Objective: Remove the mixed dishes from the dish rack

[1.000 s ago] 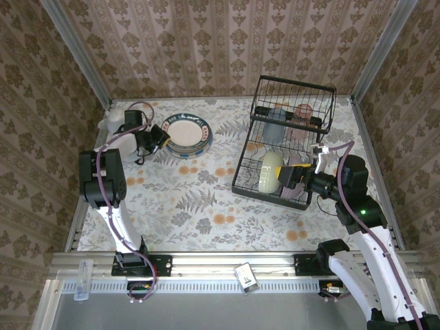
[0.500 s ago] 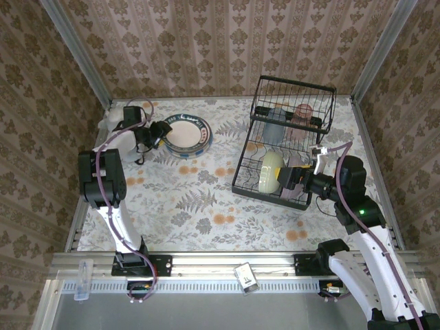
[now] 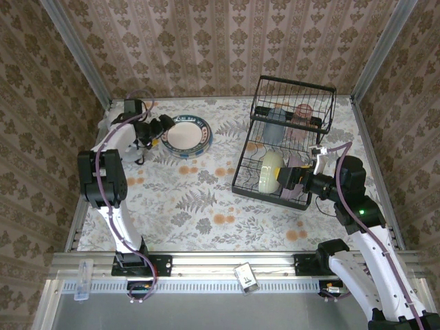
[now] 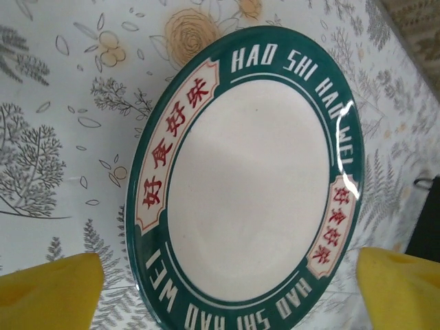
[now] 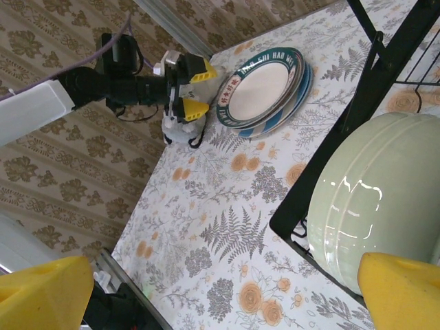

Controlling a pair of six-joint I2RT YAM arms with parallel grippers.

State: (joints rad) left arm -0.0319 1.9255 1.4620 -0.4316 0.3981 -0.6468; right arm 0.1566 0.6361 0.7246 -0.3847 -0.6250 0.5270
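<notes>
Left end effector (image 3: 163,128) open, just beside plate stack (image 3: 187,133) on desk (image 3: 206,199). Right end effector (image 3: 292,177) open beside green bowl (image 3: 271,172) in rack (image 3: 292,93).

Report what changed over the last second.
The left gripper opened and let go of the top plate, then edged slightly farther out. The plate now lies on the stack. The right gripper stayed open beside the green bowl in the rack. The bowl, cups and rack did not move.
</notes>
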